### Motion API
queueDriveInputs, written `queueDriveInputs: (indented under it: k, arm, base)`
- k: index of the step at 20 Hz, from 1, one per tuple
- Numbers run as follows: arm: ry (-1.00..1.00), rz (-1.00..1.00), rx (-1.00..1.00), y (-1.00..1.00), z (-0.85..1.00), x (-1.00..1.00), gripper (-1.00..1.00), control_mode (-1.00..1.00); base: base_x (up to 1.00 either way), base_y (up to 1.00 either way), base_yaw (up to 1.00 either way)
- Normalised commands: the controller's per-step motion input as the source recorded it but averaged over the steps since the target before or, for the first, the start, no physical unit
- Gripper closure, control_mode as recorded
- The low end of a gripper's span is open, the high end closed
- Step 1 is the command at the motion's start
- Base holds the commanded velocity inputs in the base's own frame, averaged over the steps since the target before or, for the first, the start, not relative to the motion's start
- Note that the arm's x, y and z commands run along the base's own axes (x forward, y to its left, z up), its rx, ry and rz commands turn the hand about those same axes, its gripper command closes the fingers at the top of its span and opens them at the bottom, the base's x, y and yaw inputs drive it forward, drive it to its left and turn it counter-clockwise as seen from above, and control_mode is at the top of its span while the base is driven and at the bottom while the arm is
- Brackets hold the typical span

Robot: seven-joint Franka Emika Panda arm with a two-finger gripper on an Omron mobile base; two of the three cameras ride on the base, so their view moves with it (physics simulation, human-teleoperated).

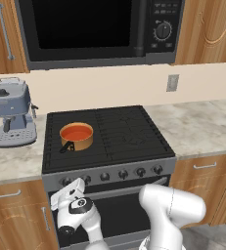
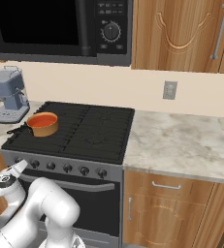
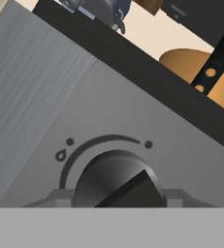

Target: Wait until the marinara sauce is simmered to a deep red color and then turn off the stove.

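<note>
The marinara sauce (image 1: 76, 132) (image 2: 42, 119) is a flat orange-red disc inside a small copper saucepan (image 1: 80, 142) on the front left burner of the black stove (image 1: 124, 132) (image 2: 96, 126). The pan's dark handle points toward the front left. My gripper (image 1: 68, 186) (image 2: 18, 167) is pressed against the left end of the stove's grey knob strip. In the hand view a black knob (image 3: 118, 177) sits between my grey fingertips (image 3: 55, 197), which close on its two sides. The knob's raised bar is tilted, and an arc with a flame mark curves above it.
Several more black knobs (image 1: 123, 173) (image 2: 67, 168) run along the strip to the right. A blue-grey espresso machine (image 1: 9, 114) (image 2: 7, 94) stands on the counter left of the stove. A black microwave (image 1: 100, 29) (image 2: 60, 24) hangs above. Marble counter (image 1: 202, 127) (image 2: 181, 140) extends right.
</note>
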Motion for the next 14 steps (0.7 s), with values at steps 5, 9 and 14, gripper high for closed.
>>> queueDriveInputs:
  k: [5,9,14]
  arm:
    - [0.00,0.00,0.00,0.00,0.00,0.00,1.00,-1.00]
    - [0.00,0.00,0.00,0.00,0.00,0.00,1.00,-1.00]
    - [0.00,0.00,0.00,0.00,0.00,0.00,1.00,-1.00]
  base:
    - [0.00,0.00,0.00]
    - [0.00,0.00,0.00]
    - [0.00,0.00,0.00]
